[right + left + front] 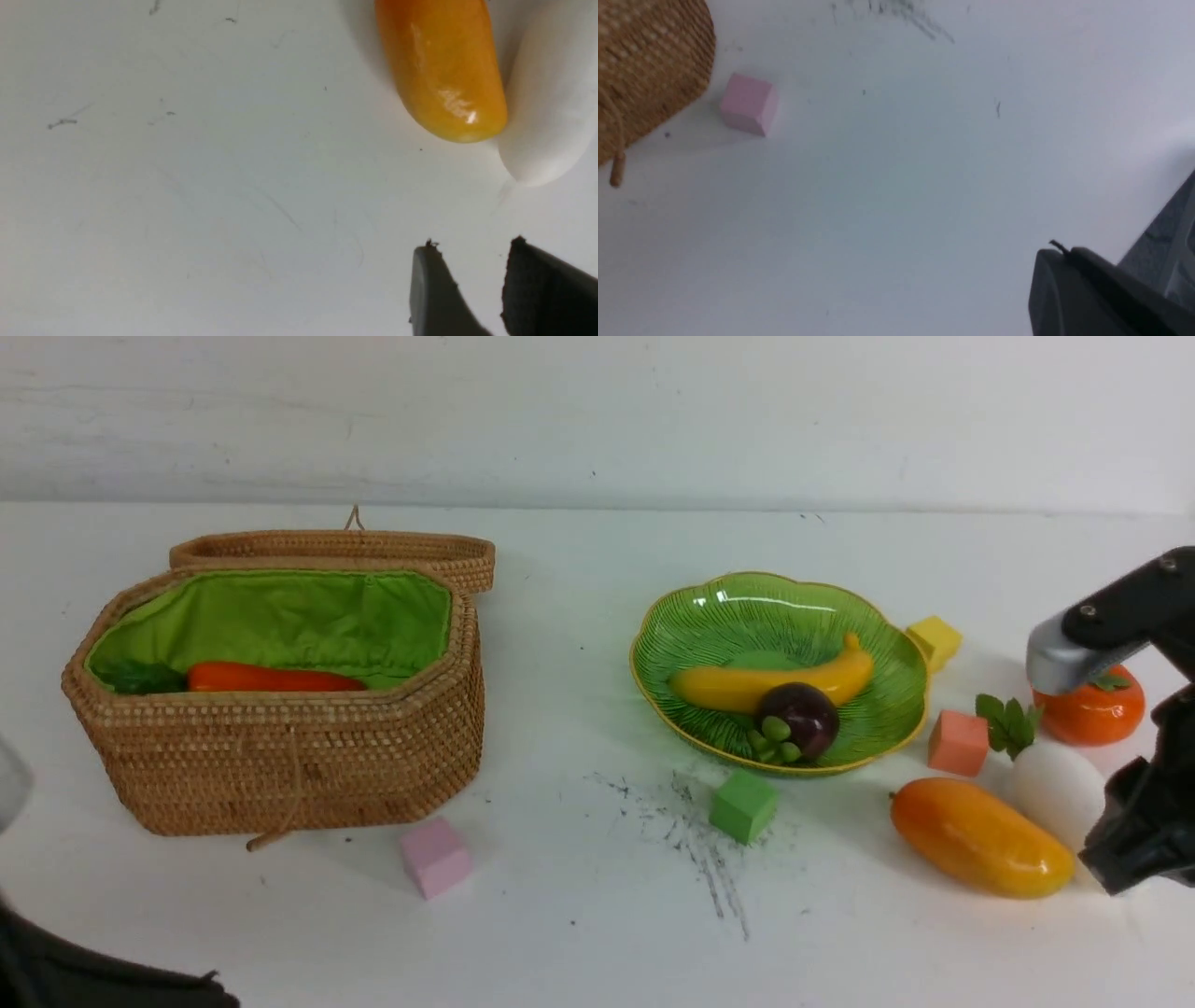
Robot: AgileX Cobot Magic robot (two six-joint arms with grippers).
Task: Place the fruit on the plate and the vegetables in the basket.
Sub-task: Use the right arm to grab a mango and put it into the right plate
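Observation:
The wicker basket [280, 756] stands open at the left with the orange carrot [275, 679] inside. The green plate [878, 644] holds the yellow banana [747, 686] and the purple mangosteen [803, 714]. To its right on the table lie the mango [980, 837], the white radish [1055, 784] and the persimmon [1092, 711]. My right gripper [472, 249] hovers open and empty just short of the mango [439, 70] and radish [551, 102]. My left gripper [1057, 254] is shut on nothing, over bare table near the basket's corner [649, 70].
Small cubes lie about: pink [435, 857] in front of the basket, green [743, 805] before the plate, salmon [959, 742] and yellow [934, 639] to the plate's right. The basket lid [336, 549] hangs open behind. Dark scuff marks [691, 840] streak the table.

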